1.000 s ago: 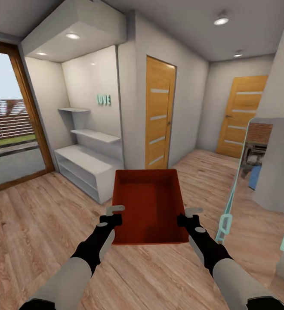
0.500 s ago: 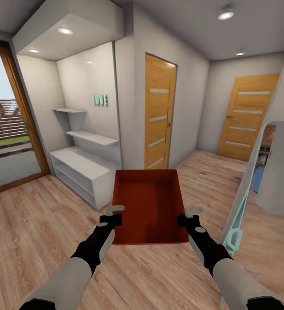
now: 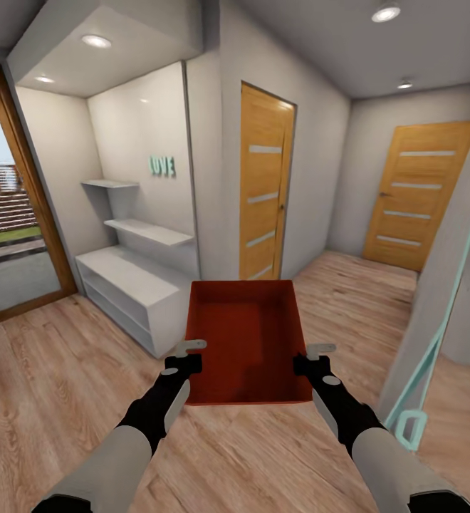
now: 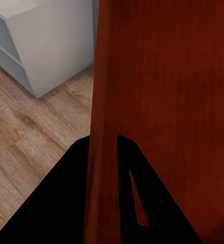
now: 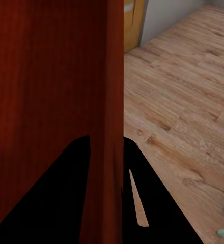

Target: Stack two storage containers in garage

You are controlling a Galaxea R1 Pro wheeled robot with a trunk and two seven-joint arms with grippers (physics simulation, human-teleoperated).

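step: transit; one container [image 3: 243, 340] is carried between both arms through a hallway with wood plank floor [image 3: 64, 385], on the way to the garage. judged early in the task, since nothing is placed yet.
left gripper [image 3: 185, 354]: clamped on the container's left wall near the near corner; the left wrist view shows the wall [image 4: 104, 127] running between the two fingers.
right gripper [image 3: 315, 356]: clamped on the right wall, opposite the left gripper; the right wrist view shows that wall [image 5: 114, 101] between its fingers.
container: held level and off the floor, open top up, spanning the gap between the grippers, empty inside.
ahead of grippers: white shelf unit [image 3: 132, 285] beyond the left gripper; a wooden door [image 3: 263, 185] straight beyond; a second door [image 3: 413, 192] far beyond the right gripper.
next move: judged to call for steady driving with both grips kept, and a choice of doorway; the garage is not in sight.
risk: uneven arm motion could tilt the container or slip a wall from its grip.
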